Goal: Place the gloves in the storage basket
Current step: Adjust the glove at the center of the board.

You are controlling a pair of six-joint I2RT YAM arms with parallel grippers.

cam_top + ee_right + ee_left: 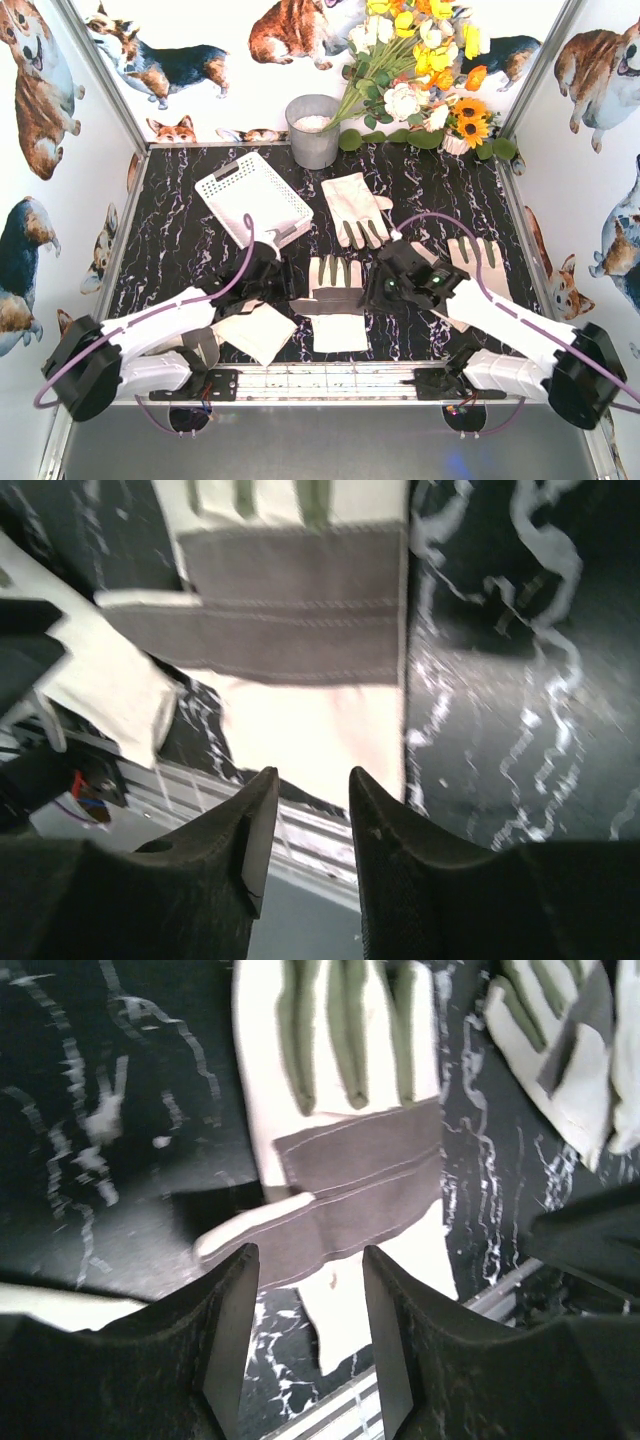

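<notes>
Several cream-white gloves lie on the black marbled table. The middle glove [335, 300] lies palm up between both grippers, its grey palm patch showing in the left wrist view [350, 1160] and the right wrist view [300, 610]. My left gripper [293, 288] [310, 1252] hovers open over its thumb side, holding nothing. My right gripper [377, 288] [312, 773] stands open at the right edge of its grey palm patch, also holding nothing. A further glove [355, 208] lies farther back. One glove [480, 265] lies under the right arm and one [255, 332] under the left arm. The white storage basket [250, 200] sits at the back left with nothing in it.
A grey metal bucket [313, 130] and a bunch of flowers [420, 70] stand at the back wall. The metal rail [330, 380] runs along the near table edge. Walls close off both sides.
</notes>
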